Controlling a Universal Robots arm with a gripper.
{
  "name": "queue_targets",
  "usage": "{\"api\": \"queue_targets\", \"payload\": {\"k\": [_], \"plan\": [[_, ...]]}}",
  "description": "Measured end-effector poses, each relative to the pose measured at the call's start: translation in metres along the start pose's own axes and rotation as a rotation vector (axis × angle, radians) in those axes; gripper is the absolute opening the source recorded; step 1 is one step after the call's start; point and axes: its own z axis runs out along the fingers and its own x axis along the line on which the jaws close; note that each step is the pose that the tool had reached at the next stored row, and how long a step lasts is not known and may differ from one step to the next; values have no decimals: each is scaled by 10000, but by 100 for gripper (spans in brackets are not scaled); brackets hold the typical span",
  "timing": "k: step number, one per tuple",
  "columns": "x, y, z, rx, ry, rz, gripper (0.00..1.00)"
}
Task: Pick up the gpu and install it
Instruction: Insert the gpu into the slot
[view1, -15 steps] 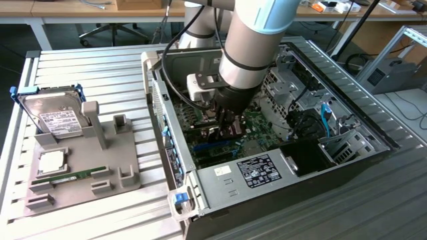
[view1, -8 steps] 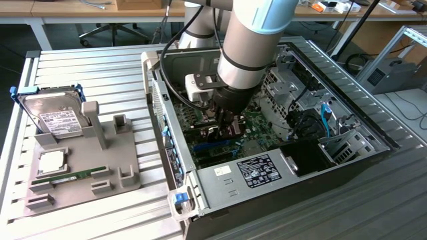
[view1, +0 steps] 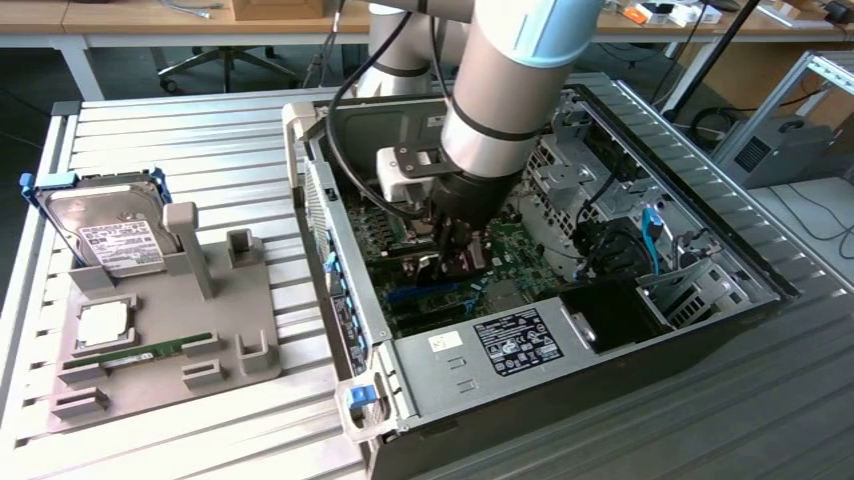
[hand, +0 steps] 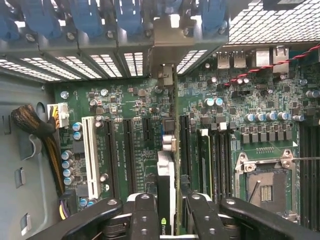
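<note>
Inside the open computer case (view1: 694, 190), above the motherboard (hand: 120, 100): the gpu (hand: 166, 172), a thin black card seen edge-on in the wrist view. It stands upright over the run of expansion slots, between the white PCI slot (hand: 91, 155) and the CPU socket (hand: 265, 185). Its grey metal bracket (hand: 172, 35) points toward the case's rear openings, beneath the row of blue retaining clips (hand: 87, 20). Handling, by judgement: light and stiff, but fragile. It is a circuit board with a black cooler shroud on one side and an exposed edge connector, best taken by its flat faces near the upper edge, well away from the contacts, and kept square to the slot. Holder: gripper (hand: 167, 212), its black fingers (hand: 145, 212) closed in from both sides and pinching the card across its thickness. Whether the lower edge has met a slot is hard to make out; possibly it sits just above one. Arm pose: the arm (view1: 514, 90) reaches steeply down into the case from above, wrist near vertical, gripper (view1: 454, 262) low over the board with a black cable looping beside it. Surroundings: on the exterior view's left, well apart from the case, a grey fixture tray (view1: 174, 330) on the slatted table (view1: 174, 130) carries a hard drive in a blue frame (view1: 107, 235) and a green RAM stick (view1: 147, 352).
</note>
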Motion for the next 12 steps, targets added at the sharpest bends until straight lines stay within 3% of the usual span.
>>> {"api": "queue_targets", "payload": {"k": [3,12], "plan": [[5,-10,-3,-55,58,-76,27],[45,-12,-4,-58,59,-99,27]]}}
